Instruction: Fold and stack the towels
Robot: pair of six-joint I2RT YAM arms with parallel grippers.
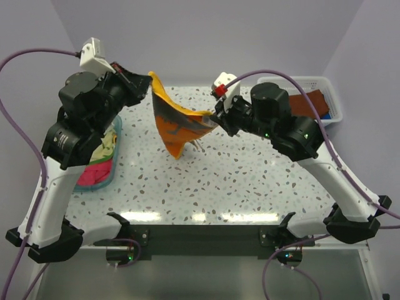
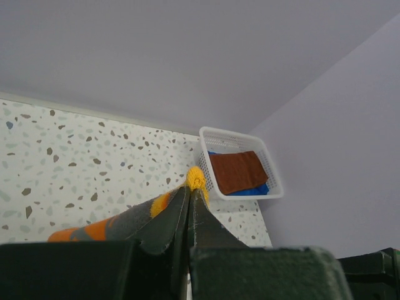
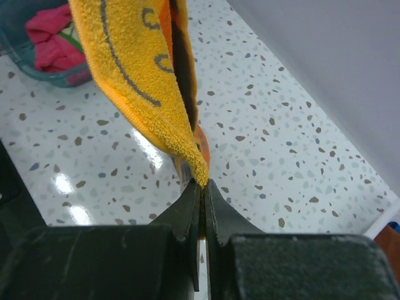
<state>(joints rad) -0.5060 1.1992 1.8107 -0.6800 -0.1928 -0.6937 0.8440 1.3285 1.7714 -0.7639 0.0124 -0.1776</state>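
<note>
Showing the orange towel (image 1: 178, 122) lifted above the speckled table (image 1: 250, 187) and spread between the two arms. The left gripper (image 1: 147, 80) is clamped on the towel's upper corner, with only a small tuft of orange pile showing past its tips. The right gripper (image 1: 217, 120) is clamped on a lower corner, its jaws pressed together with only the cloth's edge between them. The cloth sags as a slack triangle; whether its lowest tip touches the table cannot be told. A rust brown towel (image 1: 310, 103) lies on a blue towel (image 2: 253, 189) in the white mesh basket (image 1: 331, 100) at the far right, and a pink towel (image 1: 94, 174) and patterned ones sit in the teal tub (image 1: 115, 128) on the left. Both holds appear to take very little cloth, so a hard pull apart could strip a corner free. The grippers hold at unequal heights, which could lay the towel down skewed. A dragging tip could bunch beneath it and spoil the fold.
</note>
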